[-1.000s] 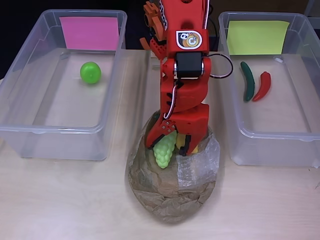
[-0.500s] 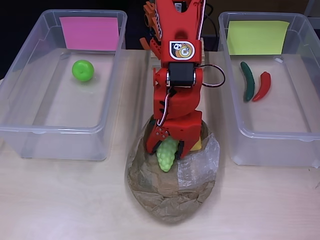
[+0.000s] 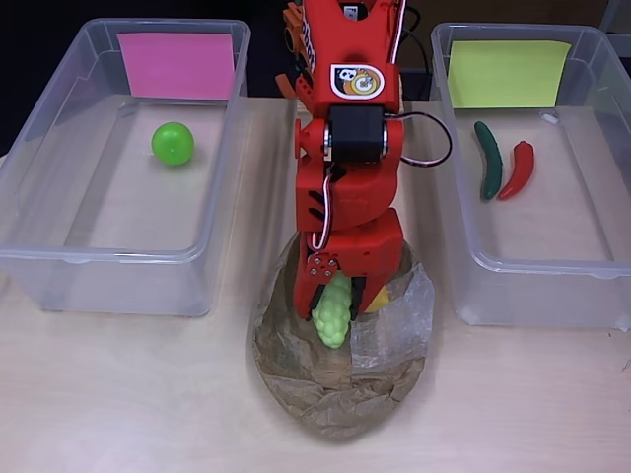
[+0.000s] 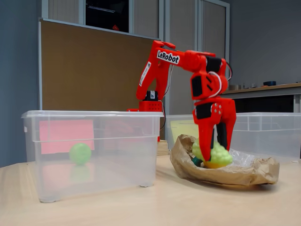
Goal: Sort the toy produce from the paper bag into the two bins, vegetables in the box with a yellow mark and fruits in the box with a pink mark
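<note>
A crumpled brown paper bag (image 3: 325, 394) (image 4: 235, 173) lies open on the table between two clear bins. My red gripper (image 3: 335, 296) (image 4: 217, 143) reaches down into its mouth, its jaws shut on a bumpy light-green bunch of toy grapes (image 3: 333, 313) (image 4: 218, 153). The bunch sits low in the bag on a yellow toy (image 3: 383, 293) (image 4: 212, 164). The left bin (image 3: 59, 258) carries a pink mark (image 3: 177, 65) and holds a green round fruit (image 3: 173, 143) (image 4: 80, 153). The right bin (image 3: 552, 286) has a yellow mark (image 3: 508, 74) and holds a dark green vegetable (image 3: 487, 160) and a red chili (image 3: 518, 169).
The arm's base (image 3: 315, 49) stands at the back between the bins. Each bin's inner wall is close beside the arm. Bare wooden table (image 3: 128, 394) runs along the front. A dark green piece (image 4: 196, 161) shows low inside the bag.
The jaws have narrowed onto the grapes and the gripper has shifted slightly forward over the bag. The green fruit has rolled about in the left bin.
</note>
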Available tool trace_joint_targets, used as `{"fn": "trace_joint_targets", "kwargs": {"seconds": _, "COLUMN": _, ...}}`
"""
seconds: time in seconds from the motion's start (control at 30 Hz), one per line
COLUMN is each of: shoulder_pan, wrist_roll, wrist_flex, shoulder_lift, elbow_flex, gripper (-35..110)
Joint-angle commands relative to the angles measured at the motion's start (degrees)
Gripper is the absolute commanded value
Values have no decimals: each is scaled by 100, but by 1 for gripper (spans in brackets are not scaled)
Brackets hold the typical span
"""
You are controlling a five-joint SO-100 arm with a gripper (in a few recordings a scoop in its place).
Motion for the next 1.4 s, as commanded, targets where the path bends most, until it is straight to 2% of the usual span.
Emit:
{"fn": "trace_joint_targets", "kwargs": {"seconds": 0.0, "shoulder_pan": -123, "wrist_roll": -580, "wrist_flex": 923, "shoulder_lift": 167, "elbow_flex": -1090, "gripper": 15}}
{"fn": "trace_joint_targets", "kwargs": {"seconds": 0.17, "shoulder_pan": -176, "wrist_roll": -1266, "wrist_flex": 2259, "shoulder_lift": 272, "elbow_flex": -2522, "gripper": 15}}
{"fn": "trace_joint_targets", "kwargs": {"seconds": 0.33, "shoulder_pan": 105, "wrist_roll": -993, "wrist_flex": 3243, "shoulder_lift": 1424, "elbow_flex": -1652, "gripper": 15}}
{"fn": "trace_joint_targets", "kwargs": {"seconds": 0.6, "shoulder_pan": 1028, "wrist_roll": -949, "wrist_flex": 3463, "shoulder_lift": 3085, "elbow_flex": -79, "gripper": 17}}
{"fn": "trace_joint_targets", "kwargs": {"seconds": 0.87, "shoulder_pan": 2329, "wrist_roll": -1784, "wrist_flex": 3806, "shoulder_lift": 3595, "elbow_flex": 237, "gripper": 16}}
{"fn": "trace_joint_targets", "kwargs": {"seconds": 1.03, "shoulder_pan": 3270, "wrist_roll": -2250, "wrist_flex": 3735, "shoulder_lift": 3568, "elbow_flex": 325, "gripper": 16}}
{"fn": "trace_joint_targets", "kwargs": {"seconds": 1.37, "shoulder_pan": 4729, "wrist_roll": -2399, "wrist_flex": 2057, "shoulder_lift": 3234, "elbow_flex": 659, "gripper": 16}}
